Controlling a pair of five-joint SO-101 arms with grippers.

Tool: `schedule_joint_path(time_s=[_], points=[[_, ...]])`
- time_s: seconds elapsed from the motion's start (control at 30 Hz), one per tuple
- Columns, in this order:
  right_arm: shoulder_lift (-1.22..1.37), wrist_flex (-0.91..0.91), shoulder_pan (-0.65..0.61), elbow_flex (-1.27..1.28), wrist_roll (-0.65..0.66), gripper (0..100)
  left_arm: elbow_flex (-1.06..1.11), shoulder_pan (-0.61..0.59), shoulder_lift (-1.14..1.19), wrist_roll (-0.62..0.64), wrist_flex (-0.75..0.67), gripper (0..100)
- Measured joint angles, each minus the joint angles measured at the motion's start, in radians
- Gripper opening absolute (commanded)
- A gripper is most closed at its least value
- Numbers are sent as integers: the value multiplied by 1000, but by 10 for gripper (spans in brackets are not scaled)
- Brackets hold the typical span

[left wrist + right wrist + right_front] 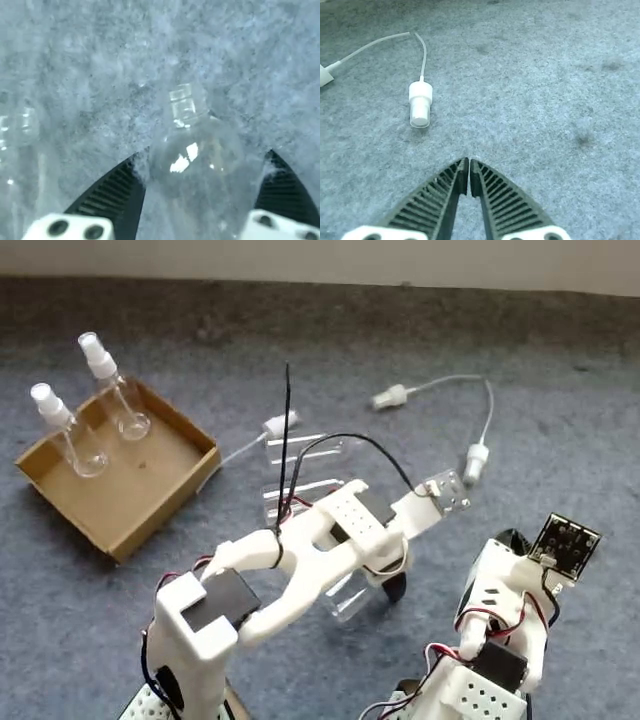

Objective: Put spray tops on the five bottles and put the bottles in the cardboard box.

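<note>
Left gripper (202, 155) gapes around a topless clear bottle (184, 107); right gripper (469, 169) pinched closed near a spray top (420, 106). Overhead, two topped bottles (78, 440) stand in the far-left cardboard box (150, 490).

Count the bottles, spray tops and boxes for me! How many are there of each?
Bottles with spray tops, in the cardboard box: 2
Clear bottles without tops: 3
Loose spray tops: 3
Cardboard box: 1
Total: 9
</note>
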Motion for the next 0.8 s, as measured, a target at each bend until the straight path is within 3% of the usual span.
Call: schedule_joint_path(time_s=[0.23, 0.6, 0.8], points=[[0, 0, 0, 0, 0, 6, -8, -3, 31, 2, -18, 184], [0, 0, 0, 0, 0, 6, -9, 2, 31, 3, -18, 216], [0, 0, 0, 0, 0, 6, -9, 2, 31, 3, -18, 152]])
